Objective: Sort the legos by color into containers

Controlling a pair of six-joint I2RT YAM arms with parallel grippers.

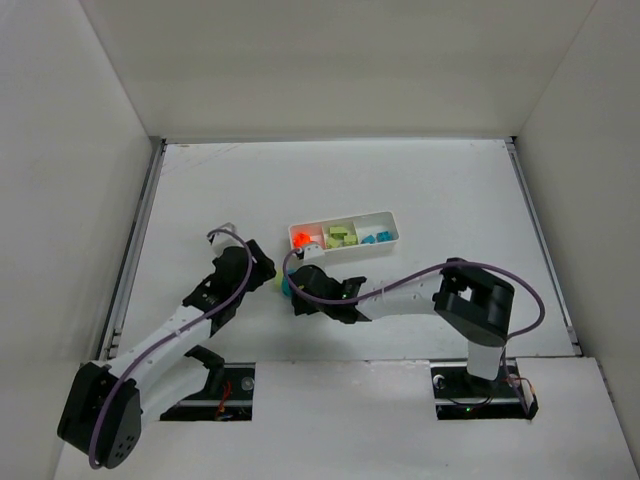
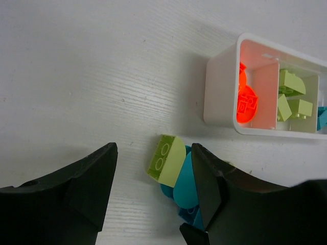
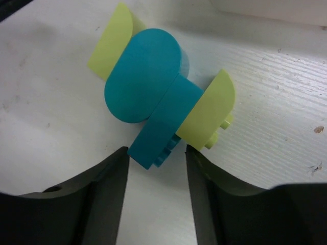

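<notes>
Right gripper (image 3: 156, 149) is closing around the end of a teal brick (image 3: 166, 117). That brick touches a rounded teal brick (image 3: 143, 74) and one yellow-green brick (image 3: 209, 109). Left gripper (image 2: 154, 147), fingers apart, hovers near one yellow-green brick of this cluster. The cluster lies on the table (image 1: 450, 190), just beside the white tray (image 2: 217, 92), at the end compartment holding orange pieces (image 2: 248, 102).

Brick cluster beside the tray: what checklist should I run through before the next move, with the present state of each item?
1. Right gripper shut on the teal brick: not yet, still closing.
2. Left gripper open, straddling the green brick: not yet.
3. Colours separated in the cluster: not ok, teal and green look joined.
4. Tray compartments each one colour: ok.
5. Grip firm enough to pull apart: cannot tell.
</notes>
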